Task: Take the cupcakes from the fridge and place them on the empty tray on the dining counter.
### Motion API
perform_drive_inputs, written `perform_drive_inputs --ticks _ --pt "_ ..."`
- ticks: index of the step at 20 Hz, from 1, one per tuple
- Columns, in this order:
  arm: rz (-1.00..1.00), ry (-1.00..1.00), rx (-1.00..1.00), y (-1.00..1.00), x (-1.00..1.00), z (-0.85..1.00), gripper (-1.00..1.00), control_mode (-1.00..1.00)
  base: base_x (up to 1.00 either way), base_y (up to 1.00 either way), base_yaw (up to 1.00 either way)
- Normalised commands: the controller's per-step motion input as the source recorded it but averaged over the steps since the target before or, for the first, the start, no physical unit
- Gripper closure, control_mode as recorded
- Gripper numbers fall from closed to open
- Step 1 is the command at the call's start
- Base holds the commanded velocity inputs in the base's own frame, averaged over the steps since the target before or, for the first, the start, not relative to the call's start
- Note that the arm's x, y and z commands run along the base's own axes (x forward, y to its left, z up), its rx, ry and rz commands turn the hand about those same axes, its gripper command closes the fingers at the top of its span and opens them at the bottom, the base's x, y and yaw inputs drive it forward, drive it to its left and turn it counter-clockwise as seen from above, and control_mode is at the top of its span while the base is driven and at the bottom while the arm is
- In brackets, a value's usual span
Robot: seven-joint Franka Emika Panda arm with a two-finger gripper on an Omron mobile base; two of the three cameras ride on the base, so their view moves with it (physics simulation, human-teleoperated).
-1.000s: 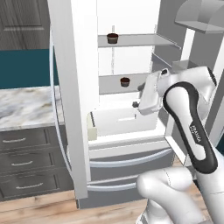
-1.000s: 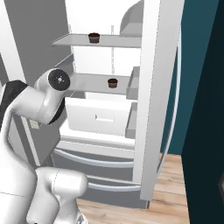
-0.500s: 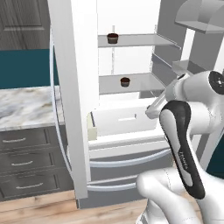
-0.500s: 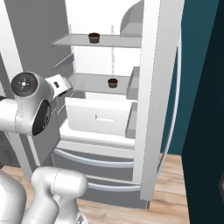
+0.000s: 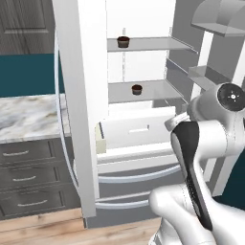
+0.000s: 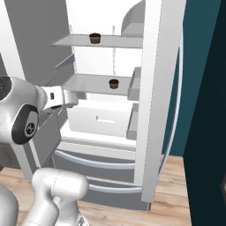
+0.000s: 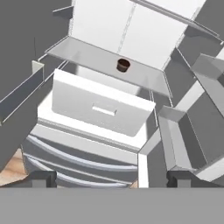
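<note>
A white robot arm stands before the tall grey steel French-door fridge (image 5: 76, 119), both doors swung wide on its white interior, with the fetching of the cupcakes not yet begun. One small round dark-brown cupcake with a dark reddish-brown top (image 5: 123, 41) sits on the upper glass shelf (image 5: 153, 44); the second cupcake (image 5: 137, 89) sits on the glass shelf below (image 5: 158, 90), near its front edge and above the white pull-out drawer (image 5: 136, 131). From the arm's own camera the lower cupcake (image 7: 123, 65) appears ahead and well apart from the two dark fingertips (image 7: 41, 178), which stand far apart at the bottom of the picture with nothing between them: the jaws are spread wide and hold nothing. The hand, seen from the right side (image 6: 70, 98), is level with the lower shelf but outside the fridge cavity, off to the side of the cupcake (image 6: 114, 83). A marble-topped surface over dark grey drawers (image 5: 28, 122) runs beside the fridge. As judged from this scene, only the door-opening is done; both cupcakes remain to be reached, grasped, carried out and set on the tray, so the task is in its early part. The lower cupcake looks the likelier first target.
</note>
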Motion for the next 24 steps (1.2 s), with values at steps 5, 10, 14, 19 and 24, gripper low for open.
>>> perform_drive_inputs --ticks 5,10,14,19,24 --pt "-0.07 0.00 0.23 -0.03 -0.24 0.00 -1.00 -1.00 0.00 0.00 0.00" --pt "0.01 -0.02 0.17 0.00 -0.26 0.00 -1.00 -1.00 0.00 0.00 0.00" --pt "0.03 -0.03 0.08 0.00 0.00 0.00 -1.00 -1.00 0.00 0.00 0.00" --pt "0.00 0.00 0.00 0.00 0.03 0.00 -1.00 -1.00 0.00 0.00 0.00" --pt "0.00 0.00 0.00 0.01 0.03 0.00 -1.00 -1.00 0.00 0.00 0.00"
